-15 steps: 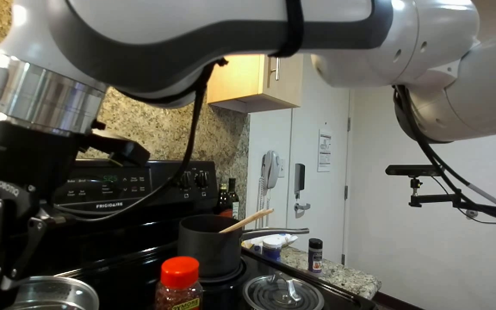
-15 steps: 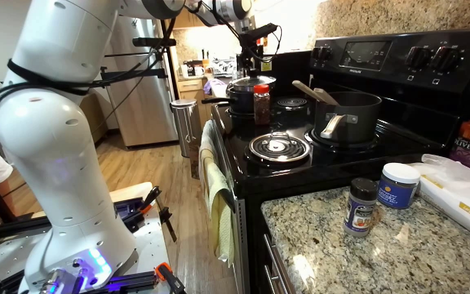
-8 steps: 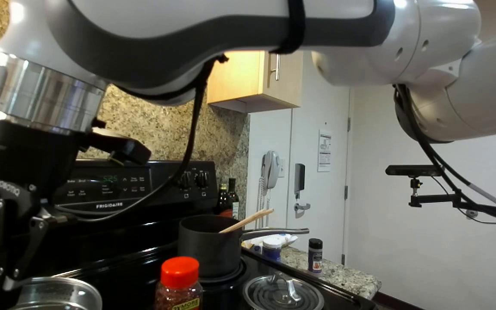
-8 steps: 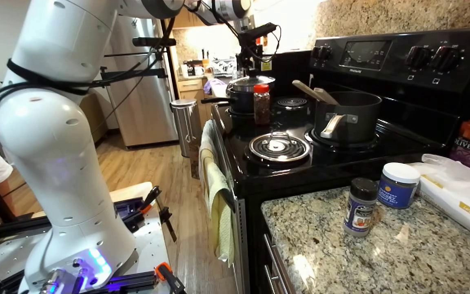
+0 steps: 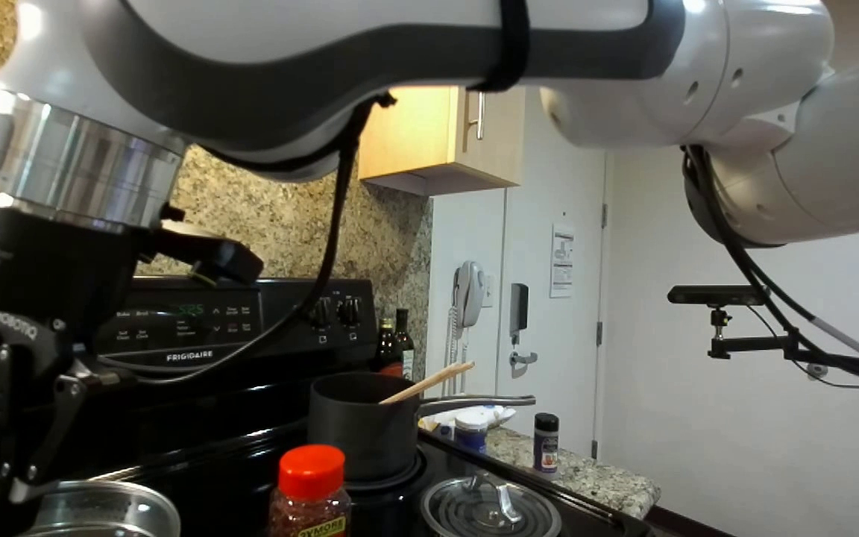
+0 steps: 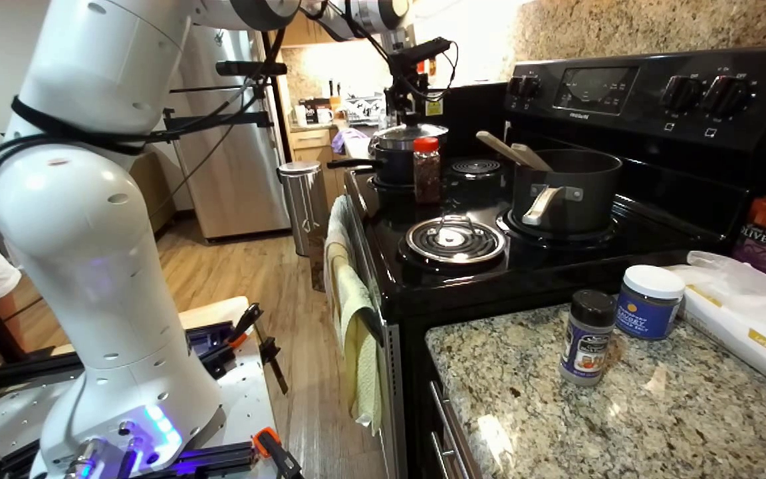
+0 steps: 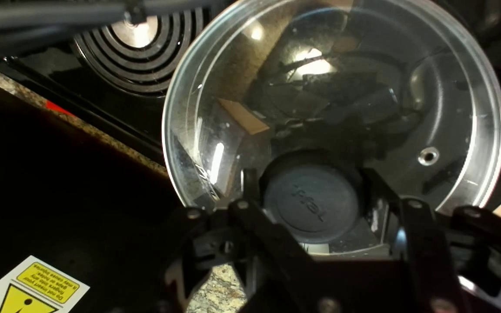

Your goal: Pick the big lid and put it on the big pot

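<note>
Your gripper [image 7: 308, 180] and the big lid [image 5: 112, 509] have shifted together a bit to the right in an exterior view since 1 second ago. You've got the lid by its dark knob [image 7: 311, 211], 1 finger on either side. In an exterior view it's over a dark pot [image 6: 393, 167], partly behind the red-capped jar [image 6: 427, 174]; can't tell if lid and pot touch.

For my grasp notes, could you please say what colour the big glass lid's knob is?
The knob is dark grey, clearest in the wrist view.
</note>
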{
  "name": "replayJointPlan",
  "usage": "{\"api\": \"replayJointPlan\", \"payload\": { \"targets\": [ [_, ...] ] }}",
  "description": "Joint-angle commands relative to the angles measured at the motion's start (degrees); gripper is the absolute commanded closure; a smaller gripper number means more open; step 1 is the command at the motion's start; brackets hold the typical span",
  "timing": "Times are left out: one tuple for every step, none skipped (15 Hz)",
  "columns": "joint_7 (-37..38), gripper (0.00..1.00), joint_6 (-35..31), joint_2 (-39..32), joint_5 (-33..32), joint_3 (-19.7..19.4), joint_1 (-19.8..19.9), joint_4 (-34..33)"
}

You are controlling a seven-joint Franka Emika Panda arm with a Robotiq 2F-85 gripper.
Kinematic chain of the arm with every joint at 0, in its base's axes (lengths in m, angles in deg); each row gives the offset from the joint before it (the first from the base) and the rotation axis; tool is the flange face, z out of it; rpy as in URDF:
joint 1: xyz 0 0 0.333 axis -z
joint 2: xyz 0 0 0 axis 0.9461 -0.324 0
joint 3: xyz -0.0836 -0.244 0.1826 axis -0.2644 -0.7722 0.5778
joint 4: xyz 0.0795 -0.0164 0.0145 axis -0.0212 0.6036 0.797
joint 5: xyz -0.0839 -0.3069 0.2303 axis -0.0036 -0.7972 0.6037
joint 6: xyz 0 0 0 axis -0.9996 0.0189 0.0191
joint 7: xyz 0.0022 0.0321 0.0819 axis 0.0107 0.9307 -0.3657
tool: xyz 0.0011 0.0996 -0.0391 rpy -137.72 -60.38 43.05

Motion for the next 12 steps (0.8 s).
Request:
{"api": "replayJointPlan", "payload": {
  "targets": [
    [1.64,0.67,1.94,2.18,-0.04,-0.32,-0.03,1.60],
    [1.30,0.67,1.92,2.15,0.32,-0.08,0.17,1.62],
    [0.94,0.67,1.51,1.91,0.43,0.03,0.31,1.57],
    [0.37,0.67,1.41,1.71,0.51,0.16,0.41,1.52],
    [0.12,0.67,1.19,1.59,0.56,0.23,0.47,1.61],
    [0.20,0.67,0.70,1.57,0.41,0.16,0.45,1.78],
    [-0.16,0.67,0.62,1.51,0.76,0.36,0.62,1.91],
    [-0.24,0.67,0.59,1.54,0.65,0.33,0.61,2.04],
    [-0.34,0.67,0.83,1.55,1.07,0.51,0.76,2.15],
    [0.12,0.67,0.93,1.60,1.17,0.45,0.73,2.22],
    [0.63,0.67,1.18,1.78,1.28,0.39,0.68,2.51],
    [0.60,0.67,1.53,1.82,1.59,0.49,0.75,2.62]
  ]
}}
